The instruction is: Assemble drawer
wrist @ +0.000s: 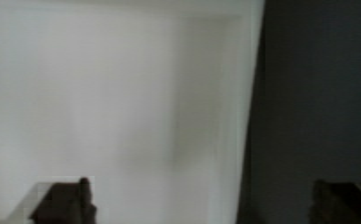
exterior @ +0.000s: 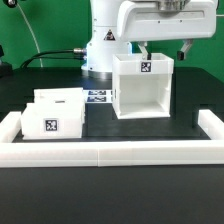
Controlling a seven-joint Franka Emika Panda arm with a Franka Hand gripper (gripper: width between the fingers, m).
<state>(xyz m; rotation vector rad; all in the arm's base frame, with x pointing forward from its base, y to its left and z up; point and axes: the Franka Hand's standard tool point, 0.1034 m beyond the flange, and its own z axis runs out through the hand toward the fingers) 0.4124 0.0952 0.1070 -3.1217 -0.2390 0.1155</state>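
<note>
The pincer [exterior: 166, 50], spread wide and gripping nothing, hangs over the top of the large boxy white plastic drawer housing [exterior: 140, 95], which stands on the black surface [exterior: 130, 128], with two small white tagged trays [exterior: 52, 115] close together toward the exterior view's left.

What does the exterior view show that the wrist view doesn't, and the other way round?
Only the exterior view: the whole scene, with the boxy housing, two small trays, the border wall and the arm. Only the wrist view: a white surface up close, probably the housing, beside a dark area. Both: the gripper, its fingertips spread apart.
</note>
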